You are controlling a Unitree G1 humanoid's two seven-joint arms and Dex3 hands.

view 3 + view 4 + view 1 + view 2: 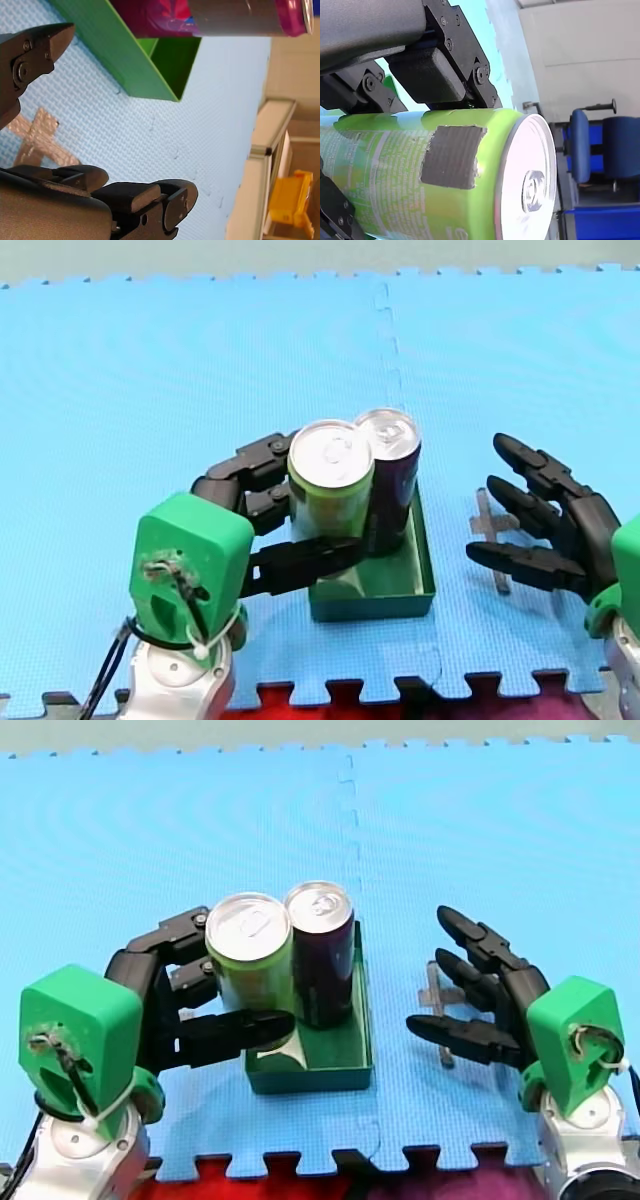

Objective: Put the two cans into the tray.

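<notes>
Surface: blue foam mat of interlocking tiles (200,370); everything stands on it.
Tray: green rectangular plastic tray (372,604), low walls, mid-front of mat, long side running 12-to-6.
Can 1: tall purple aluminium can (398,490), upright inside tray, in its 12 o'clock half. Status: placed.
Can 2: lime-green aluminium can (330,495), upright, silver lid up, grey tape patch (451,156) on its side. At 9 o'clock of can 1, right against it or nrly so; contact not clear. Body overlaps tray's 9 o'clock wall. Base hidden behind thumb, so can't tell if it's down on the tray floor or hanging over the rim.
L hand: left hand (262,525) comes in from 7 o'clock and is wrapped round can 2, w/ fingers on far side and thumb across near side, low down. Second wrist view shows same wrap close up.
R hand: right hand (545,530), at 3 o'clock of tray, apart from it, empty, not curled.
Marker: silver tape cross (39,136) on mat betw. tray & R hand.
Progress (est.): approx. half. 1 of 2 cans in; 2nd at the tray edge, in grip, not released.
Left to do (est.): bring can 2 fully inboard toward 5 o'clock, where tray's 6 o'clock half looks free. Set down, let go, draw L hand clear w/o knocking either can.
</notes>
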